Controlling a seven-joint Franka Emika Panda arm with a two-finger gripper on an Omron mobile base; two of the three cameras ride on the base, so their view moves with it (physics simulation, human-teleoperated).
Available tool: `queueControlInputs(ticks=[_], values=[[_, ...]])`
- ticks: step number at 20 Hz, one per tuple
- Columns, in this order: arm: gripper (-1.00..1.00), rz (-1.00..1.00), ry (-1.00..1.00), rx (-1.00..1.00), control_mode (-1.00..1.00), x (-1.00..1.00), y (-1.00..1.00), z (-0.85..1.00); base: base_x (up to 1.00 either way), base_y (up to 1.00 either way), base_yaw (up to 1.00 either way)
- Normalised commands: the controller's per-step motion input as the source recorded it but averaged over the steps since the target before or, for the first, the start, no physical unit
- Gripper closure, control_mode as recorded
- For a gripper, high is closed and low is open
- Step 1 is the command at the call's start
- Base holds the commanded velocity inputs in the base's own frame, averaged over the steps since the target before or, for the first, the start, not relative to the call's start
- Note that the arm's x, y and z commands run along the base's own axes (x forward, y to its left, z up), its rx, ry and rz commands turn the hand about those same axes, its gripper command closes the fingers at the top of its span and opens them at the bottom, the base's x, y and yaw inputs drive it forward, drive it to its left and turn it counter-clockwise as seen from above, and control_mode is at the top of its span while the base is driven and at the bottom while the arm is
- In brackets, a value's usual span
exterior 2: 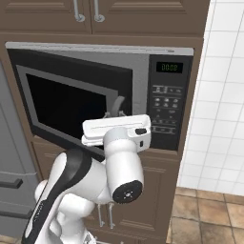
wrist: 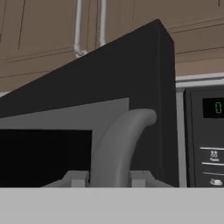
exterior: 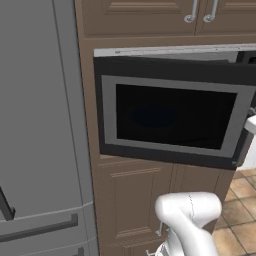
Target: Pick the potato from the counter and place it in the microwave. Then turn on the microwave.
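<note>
from left to right i see the grey fridge [exterior: 40, 125], then the microwave [exterior 2: 162, 95] with its door [exterior: 170, 115] swung partly open, my gripper [wrist: 109, 179] pinched narrow on the door handle [wrist: 120, 144], button panel [exterior 2: 166, 107] rightmost.

The microwave [exterior 2: 164, 95] has a matt black, plastic-looking shell, a smooth grey frame and dark glossy glass in its door [exterior: 172, 116], with a dull grey handle [wrist: 120, 146]. At twelve o'clock the cabinets [exterior 2: 143, 14] look like brown wood with shiny metal pulls [exterior: 191, 12]. The fridge [exterior: 40, 125] at nine o'clock is smooth matt grey, and the wall tiles [exterior 2: 221, 95] are glossy white.
</note>
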Motion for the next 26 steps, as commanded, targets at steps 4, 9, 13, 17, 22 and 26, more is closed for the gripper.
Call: queueControlInputs(ticks=[4,9,13,17,22,26], values=[[1.0,0.11,0.0,0.0,-1.0,-0.51,0.13,0.0,0.0,0.0,0.0],[1.0,0.1,0.0,0.0,-1.0,-0.51,0.14,0.0,0.0,0.0,0.0],[1.0,0.1,0.0,0.0,-1.0,-0.57,0.17,0.0,0.0,0.0,0.0],[1.0,0.11,0.0,0.0,-1.0,-0.61,0.23,0.0,0.0,0.0,0.0],[1.0,0.1,0.0,0.0,-1.0,-0.64,0.25,0.0,0.0,0.0,0.0],[1.0,0.08,0.0,0.0,-1.0,-0.42,0.33,0.0,0.0,0.0,0.0]])
